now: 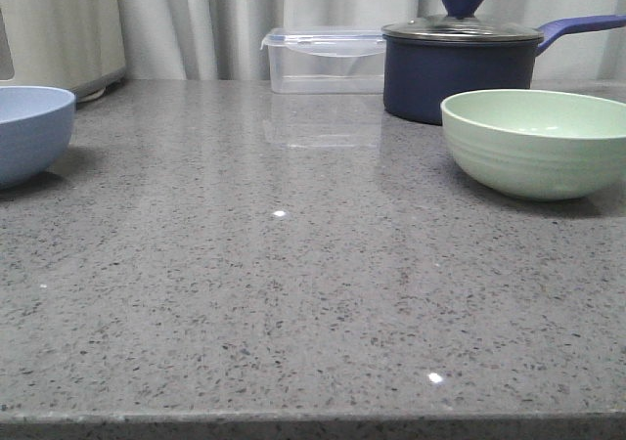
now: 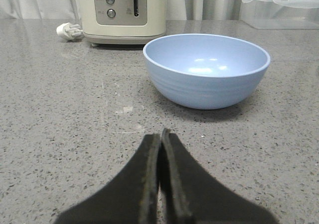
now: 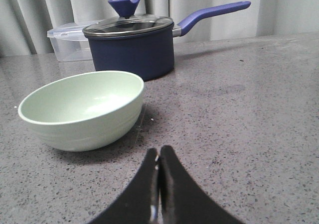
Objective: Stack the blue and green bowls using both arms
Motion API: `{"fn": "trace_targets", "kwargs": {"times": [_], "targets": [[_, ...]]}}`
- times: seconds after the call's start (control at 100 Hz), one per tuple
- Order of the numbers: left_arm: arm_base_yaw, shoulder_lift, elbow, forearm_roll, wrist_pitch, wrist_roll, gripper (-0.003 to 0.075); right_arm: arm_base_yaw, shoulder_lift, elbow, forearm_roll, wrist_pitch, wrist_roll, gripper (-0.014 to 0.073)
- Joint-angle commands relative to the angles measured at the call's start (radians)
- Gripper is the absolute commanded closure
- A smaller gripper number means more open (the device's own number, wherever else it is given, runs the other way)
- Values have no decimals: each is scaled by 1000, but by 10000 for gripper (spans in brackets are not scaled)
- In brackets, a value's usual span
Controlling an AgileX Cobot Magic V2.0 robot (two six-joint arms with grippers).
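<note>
The pale blue bowl (image 1: 31,132) stands upright and empty at the left edge of the front view. It also shows in the left wrist view (image 2: 206,69), a short way beyond my left gripper (image 2: 160,134), which is shut and empty. The mint-green bowl (image 1: 538,142) stands upright and empty at the right. In the right wrist view the green bowl (image 3: 82,109) lies just beyond my right gripper (image 3: 158,152), which is shut and empty. Neither gripper shows in the front view.
A dark navy lidded saucepan (image 1: 460,64) stands behind the green bowl, its handle pointing right. A clear plastic container (image 1: 323,61) stands at the back. A cream toaster (image 2: 123,12) and a white plug (image 2: 69,31) lie behind the blue bowl. The grey speckled counter's front edge (image 1: 313,422) is near.
</note>
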Motion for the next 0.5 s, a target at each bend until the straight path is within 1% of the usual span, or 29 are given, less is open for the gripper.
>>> {"fn": "trace_targets", "kwargs": {"times": [0.0, 0.49], "targets": [[7, -34, 41, -10, -81, -4, 741, -5, -18, -1, -9, -82, -5, 674], [7, -34, 41, -10, -87, -4, 741, -5, -18, -1, -9, -82, -5, 674]]}}
